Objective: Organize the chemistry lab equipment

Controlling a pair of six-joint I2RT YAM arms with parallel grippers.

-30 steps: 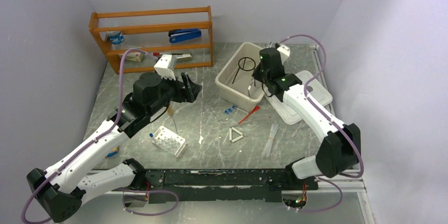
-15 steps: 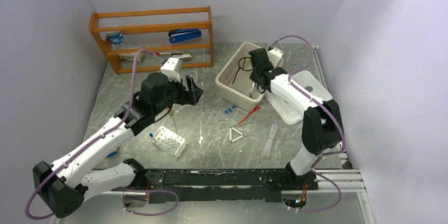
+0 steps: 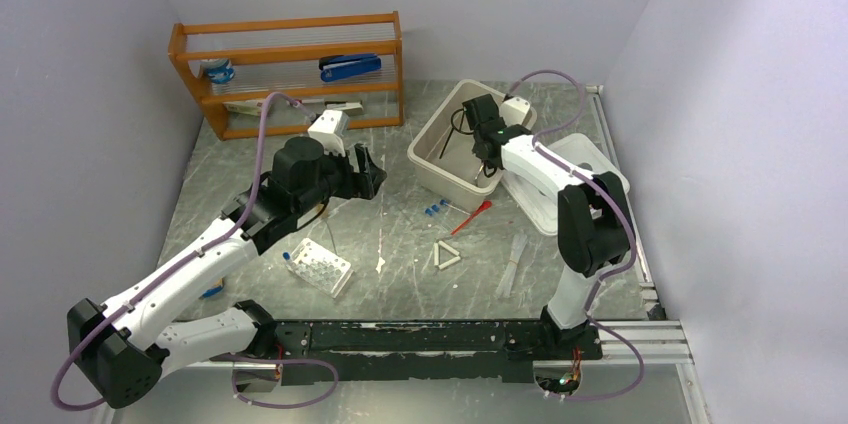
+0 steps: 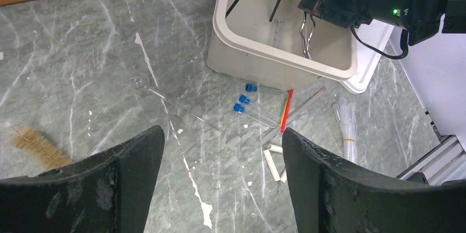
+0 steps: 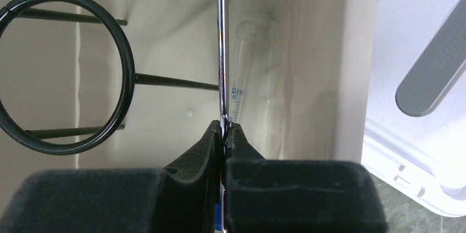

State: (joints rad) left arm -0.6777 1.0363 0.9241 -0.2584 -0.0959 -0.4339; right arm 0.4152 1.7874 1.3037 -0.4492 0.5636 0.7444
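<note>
Table [image 3: 400, 234]: grey, with small lab things lying on it.
Tub [image 3: 438, 180]: beige, at the back, with a black ring stand [image 5: 129, 73] inside.
Left gripper [image 4: 221, 131]: wide open, holding nothing, above the table.
Right gripper [image 5: 224, 128]: squeezed tight on metal tongs [image 5: 222, 51] that hang into the tub.
Rack [image 3: 320, 266]: white, near the left arm.
Tubes [image 4: 254, 109]: blue caps, on the table near the tub.

Top external: high behind bases, down over whole table [image 3: 400, 204].
Left wrist: raised, down onto table centre.
Right wrist: close, into beige bin [image 5: 329, 51].
Shared: bin, all three.
</note>
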